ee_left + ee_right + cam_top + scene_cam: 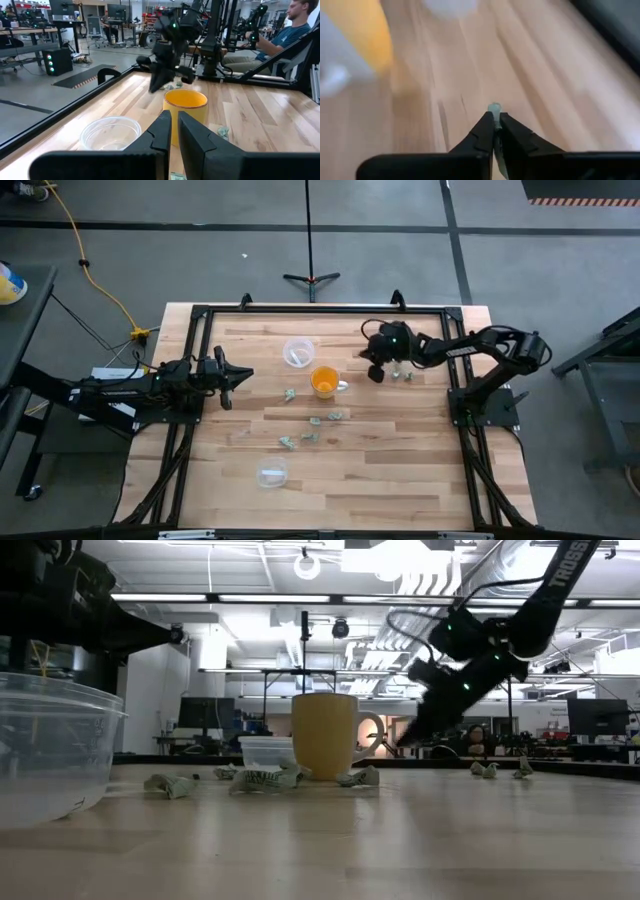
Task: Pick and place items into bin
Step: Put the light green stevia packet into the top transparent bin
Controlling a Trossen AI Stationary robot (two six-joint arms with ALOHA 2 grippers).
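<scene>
Several tiny pale green-grey pieces (333, 416) lie on the wooden table near the orange cup (323, 382); the low view shows them (260, 780) in front of it. Two more (402, 375) lie right of the cup. My right gripper (374, 373) hangs just right of the cup, raised above the table (405, 745), and is shut on one piece. My left gripper (248, 375) waits at the table's left side, pointing toward the cup (185, 102); its fingers (174, 120) stand a narrow gap apart and touch nothing. My right gripper (494, 120) pinches one tiny pale piece (494, 107) between its two fingertips. The piece sticks out just past the tips. It is lifted clear of the table. The fingers point slanting down toward the table's left.
A clear round bowl (298, 352) stands just beyond the cup toward the far edge. A second clear bowl (271, 472) stands near the table's near edge, large in the low view (50, 750). A black frame (200, 315) borders the table. A person sits beyond the table (295, 30).
</scene>
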